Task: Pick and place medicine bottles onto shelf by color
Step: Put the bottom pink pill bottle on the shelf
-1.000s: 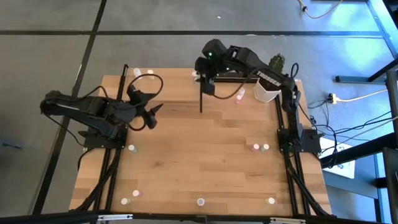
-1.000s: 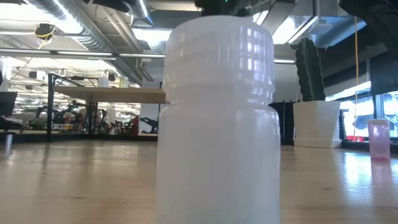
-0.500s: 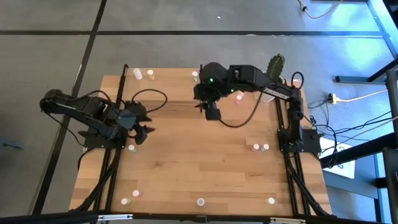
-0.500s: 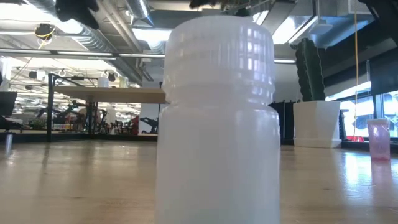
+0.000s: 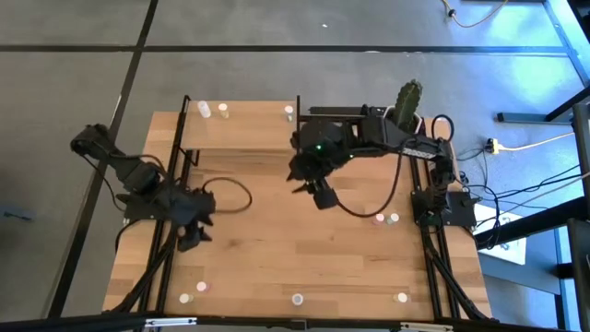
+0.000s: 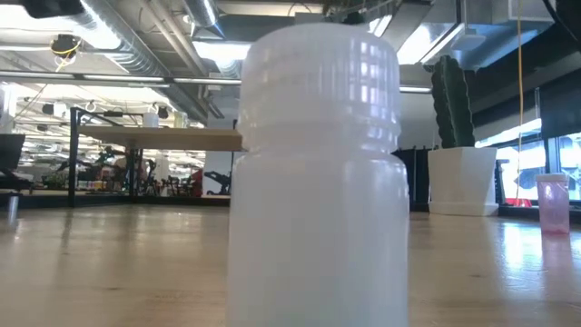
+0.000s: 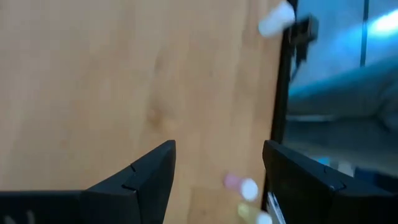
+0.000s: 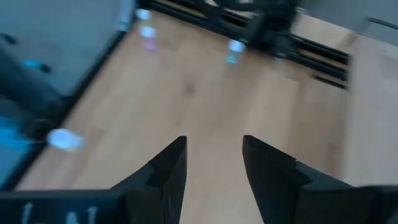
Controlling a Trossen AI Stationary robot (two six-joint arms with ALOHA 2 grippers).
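Note:
Small medicine bottles stand scattered on the wooden table. A pink one [image 5: 379, 219] and a pale one [image 5: 394, 219] are at the right, and several more are along the near edge [image 5: 297, 299]. A few bottles [image 5: 205, 109] stand at the far side of the shelf [image 5: 240, 138]. One white bottle [image 6: 318, 173] fills the low view. My left gripper [image 5: 192, 238] hangs open over the table's left side, pointing down, with nothing between its fingers [image 7: 149, 180]. My right gripper [image 5: 318, 192] is open over the middle of the table, just near of the shelf, also holding nothing.
A cactus in a white pot [image 5: 408, 97] stands at the far right corner. Black frame rails [image 5: 166, 267] run along the table's left and right edges. A cable [image 5: 230, 189] loops over the table by the left arm. Bare wood lies between the two grippers.
My right gripper has come away from the shelf's far right corner toward the near edge, out over the middle of the table. My left gripper has swung toward the near edge and slightly left, tipping from nearly level to pointing down. No bottle has moved.

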